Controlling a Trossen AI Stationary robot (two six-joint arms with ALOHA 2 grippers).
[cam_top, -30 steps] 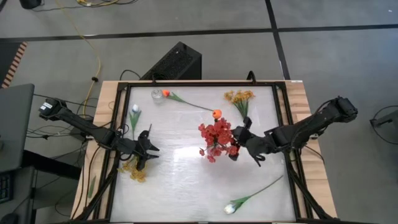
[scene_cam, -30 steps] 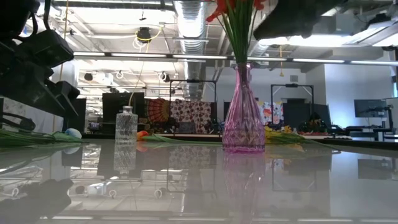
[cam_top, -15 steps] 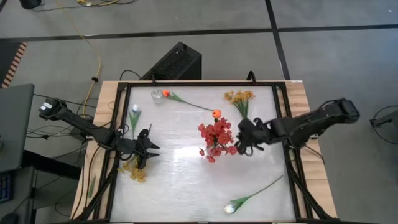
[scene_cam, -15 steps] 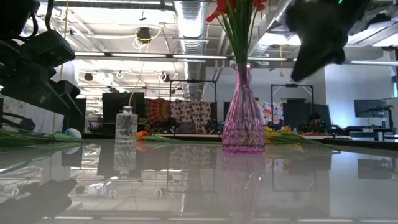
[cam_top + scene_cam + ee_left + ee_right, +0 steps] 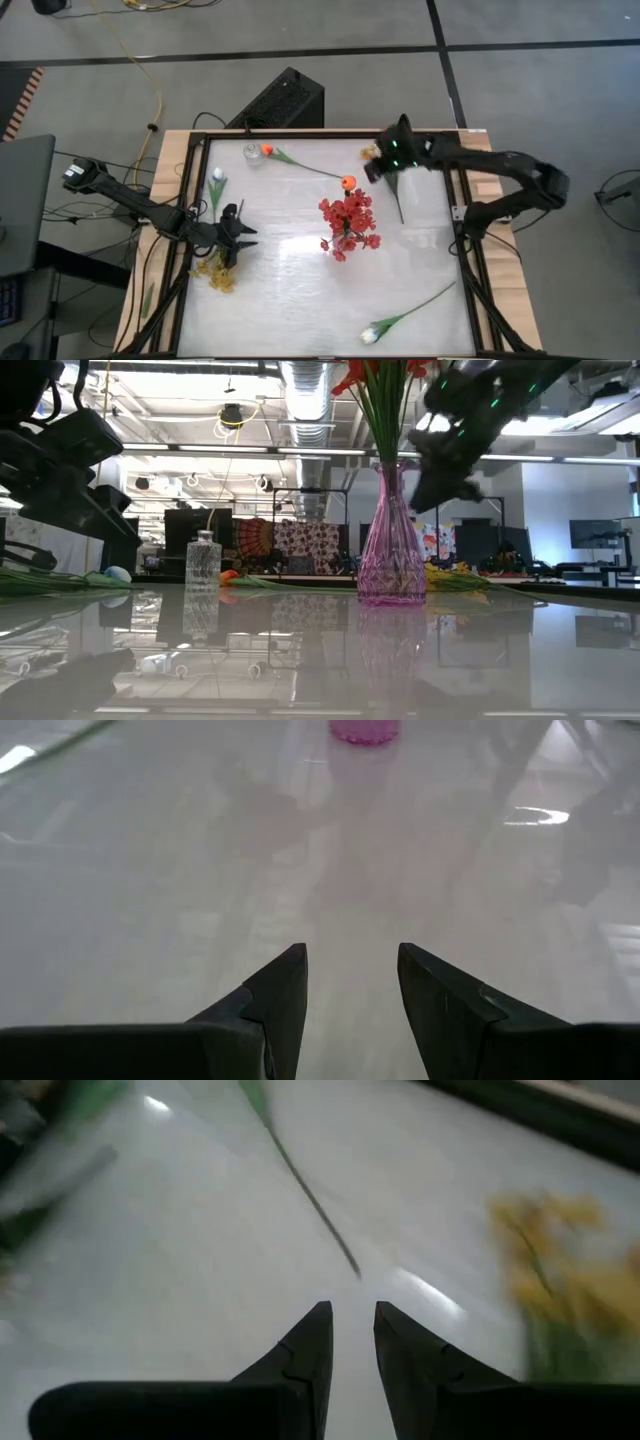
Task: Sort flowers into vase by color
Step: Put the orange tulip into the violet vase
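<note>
A pink glass vase (image 5: pixel 391 555) stands mid-table and holds the red sprays (image 5: pixel 347 222). My right gripper (image 5: pixel 373 170) hovers open, with a narrow gap, above a yellow spray (image 5: pixel 389 153) lying near the far edge; its blossoms (image 5: pixel 560 1280) are beside my fingers. An orange tulip (image 5: pixel 348 183) lies left of it. A second orange head (image 5: pixel 266 150) lies beside a clear bottle (image 5: pixel 252 153). White tulips lie at the left (image 5: pixel 216 180) and near the near edge (image 5: pixel 372 335). My left gripper (image 5: pixel 240 232) waits open above another yellow spray (image 5: pixel 213 272).
A black frame (image 5: pixel 462 215) borders the glossy white table. A green stalk (image 5: pixel 300 1180) crosses the table ahead of my right fingers. The pink vase base (image 5: pixel 365 730) is far ahead of my left fingers. Cables and a black box (image 5: pixel 285 98) sit beyond the far edge.
My right gripper has left the red sprays in the vase and swung toward the table's far edge, ending over the yellow spray there. The red sprays stay in the vase. My left arm has kept still.
</note>
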